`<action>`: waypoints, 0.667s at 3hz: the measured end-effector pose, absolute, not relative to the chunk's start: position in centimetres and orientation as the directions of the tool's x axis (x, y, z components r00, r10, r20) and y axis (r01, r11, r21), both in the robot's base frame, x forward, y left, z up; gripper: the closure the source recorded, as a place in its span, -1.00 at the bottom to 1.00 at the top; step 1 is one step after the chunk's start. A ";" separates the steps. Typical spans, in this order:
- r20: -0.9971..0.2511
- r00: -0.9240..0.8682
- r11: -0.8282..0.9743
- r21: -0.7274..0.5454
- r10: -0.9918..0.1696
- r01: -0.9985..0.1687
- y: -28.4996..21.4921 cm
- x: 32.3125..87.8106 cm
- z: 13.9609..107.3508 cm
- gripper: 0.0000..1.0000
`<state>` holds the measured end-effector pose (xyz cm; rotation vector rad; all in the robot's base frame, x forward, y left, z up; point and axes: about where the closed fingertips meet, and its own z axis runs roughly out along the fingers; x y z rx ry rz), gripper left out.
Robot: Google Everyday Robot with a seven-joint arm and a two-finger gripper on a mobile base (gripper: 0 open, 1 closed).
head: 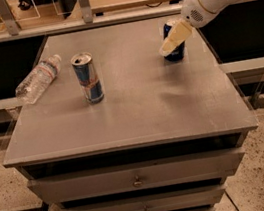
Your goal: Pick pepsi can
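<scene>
The pepsi can, short and dark blue with a silver top, stands upright at the far right of the grey cabinet top. My gripper, on a white arm coming in from the upper right, hangs right in front of the can and covers its upper middle. Its cream-coloured fingers point down and to the left. Whether it touches the can cannot be told.
A slim blue-and-silver can stands upright at the left centre. A clear plastic water bottle lies on its side near the left edge. Drawers are below the front edge. A wooden table is behind.
</scene>
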<state>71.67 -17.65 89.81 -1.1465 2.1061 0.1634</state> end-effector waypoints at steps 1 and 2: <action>-0.649 -0.324 0.587 -0.236 -0.689 -0.775 -17.5 72.3 89.4 -0.63; -0.651 -0.306 0.572 -0.240 -0.694 -0.785 -17.2 72.5 89.6 -0.17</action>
